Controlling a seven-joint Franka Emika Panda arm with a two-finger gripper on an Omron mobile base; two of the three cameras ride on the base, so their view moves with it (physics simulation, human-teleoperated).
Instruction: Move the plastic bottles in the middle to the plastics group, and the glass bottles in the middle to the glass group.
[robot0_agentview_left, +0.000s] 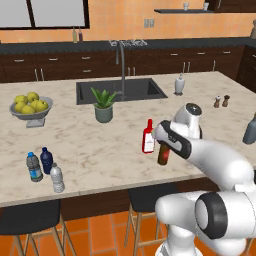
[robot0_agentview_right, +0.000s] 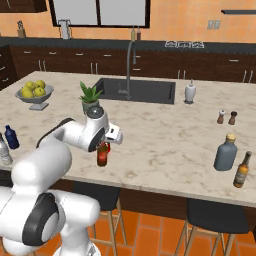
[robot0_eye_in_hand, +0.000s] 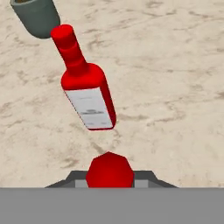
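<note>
Gripper directly over brown bottle, centre frame; its red cap sits between the fingertips, but whether the jaws have closed on it I cannot tell. Red bottle stands just beside: a sideways lift could topple it.

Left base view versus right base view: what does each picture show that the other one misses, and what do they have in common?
Left base view: a red bottle with a white label beside the arm, and a clear blue-labelled bottle near the counter's front left.
Right base view: an amber bottle standing beside the grey-blue glass bottle at the far right.
Shared: the slim brown bottle under the robot's hand, the fruit bowl, the potted plant, the sink, and the grey-blue glass bottle, cut off by the left view's edge.
</note>
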